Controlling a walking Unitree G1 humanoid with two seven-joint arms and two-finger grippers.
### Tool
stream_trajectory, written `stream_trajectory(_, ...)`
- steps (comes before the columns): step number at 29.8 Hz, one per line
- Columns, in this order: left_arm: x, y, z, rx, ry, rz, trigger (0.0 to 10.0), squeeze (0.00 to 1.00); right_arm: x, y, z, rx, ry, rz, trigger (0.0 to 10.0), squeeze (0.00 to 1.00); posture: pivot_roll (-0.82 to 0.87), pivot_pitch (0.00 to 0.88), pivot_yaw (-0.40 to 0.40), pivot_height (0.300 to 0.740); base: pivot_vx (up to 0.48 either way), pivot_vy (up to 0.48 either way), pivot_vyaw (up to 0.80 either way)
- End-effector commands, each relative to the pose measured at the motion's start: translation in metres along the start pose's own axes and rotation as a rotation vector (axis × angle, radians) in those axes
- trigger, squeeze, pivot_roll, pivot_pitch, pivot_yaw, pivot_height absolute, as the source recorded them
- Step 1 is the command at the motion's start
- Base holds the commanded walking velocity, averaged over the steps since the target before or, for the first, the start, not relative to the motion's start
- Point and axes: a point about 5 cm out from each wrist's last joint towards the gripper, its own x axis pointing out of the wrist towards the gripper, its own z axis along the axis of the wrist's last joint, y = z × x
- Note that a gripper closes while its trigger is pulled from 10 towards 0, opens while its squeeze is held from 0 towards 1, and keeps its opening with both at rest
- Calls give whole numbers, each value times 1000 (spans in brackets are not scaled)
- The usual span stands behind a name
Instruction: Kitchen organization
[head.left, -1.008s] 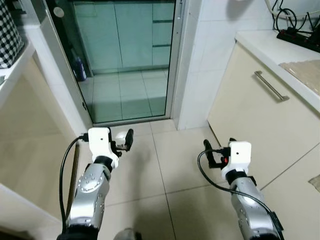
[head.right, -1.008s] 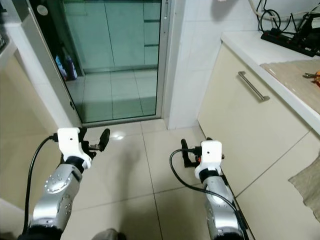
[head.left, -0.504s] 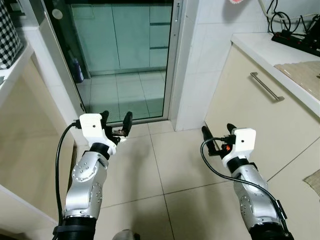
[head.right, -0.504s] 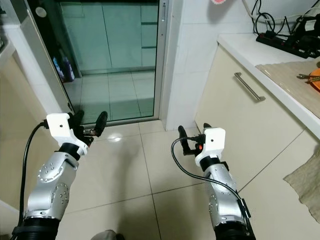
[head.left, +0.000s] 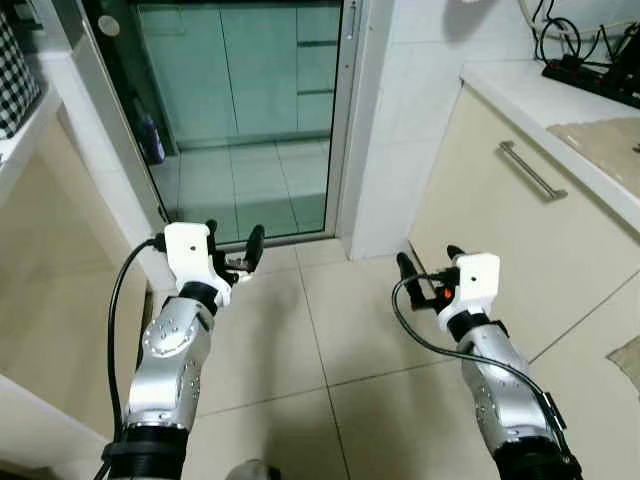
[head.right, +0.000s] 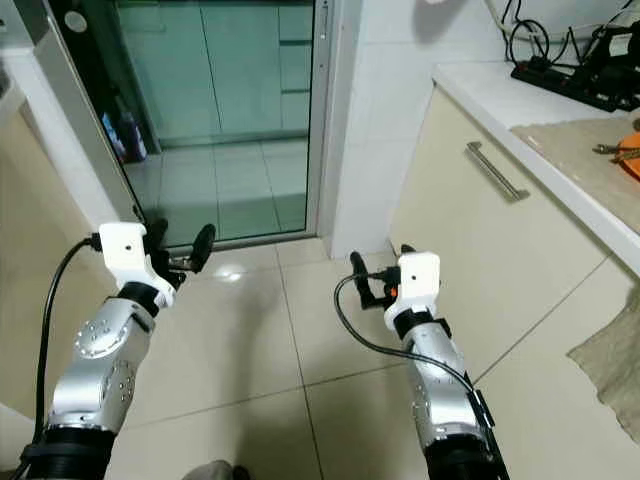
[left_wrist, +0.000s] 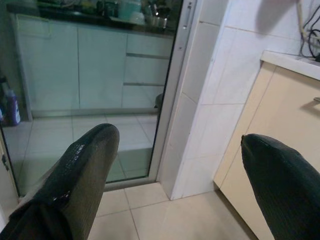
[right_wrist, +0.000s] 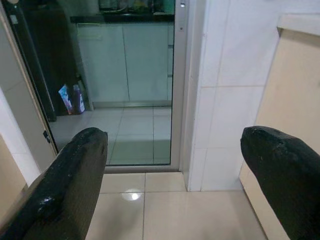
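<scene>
You held the left gripper (head.left: 232, 250) and right gripper (head.left: 428, 270) low in the frame, both with fingers open and empty. The white table (head.right: 480, 80) sat upper right; best turn toward it, arms tucked from the cream cabinet (head.left: 500, 230).

The power strip (head.right: 585, 80) and its cables are cut off by the frame edge. An orange thing (head.right: 630, 160) on the tabletop (head.right: 560, 135) is clipped too, so it can't be identified.
</scene>
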Motion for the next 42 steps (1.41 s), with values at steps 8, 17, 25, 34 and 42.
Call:
stream_trajectory(8, 5, -2, 2, -3, 0, 18, 10000, 0, 0, 4, -5, -50, 19, 22, 10000, 0, 3, 0, 3, 740, 384, 288, 0)
stream_trajectory(17, 6, -4, -1, 20, 11, -2, 10000, 0, 1, 7, -10, -35, 44, 29, 10000, 0, 7, 0, 6, 740, 438, 99, -716)
stream_trajectory(25, 6, -6, -6, 46, 44, -17, 10000, 0, 0, 8, -15, -26, 64, 25, 10000, 0, 7, 0, 11, 740, 480, 0, -773)
stream_trajectory(34, 5, -7, -7, 55, 49, -29, 10000, 0, -1, 9, -17, -21, 74, 22, 10000, 0, 8, 0, 12, 740, 0, 0, -760)
stream_trajectory(42, 4, -6, -9, 59, 53, -30, 10000, 0, -2, 8, -19, -18, 82, 16, 10000, 0, 11, 0, 12, 740, 0, 0, -745)
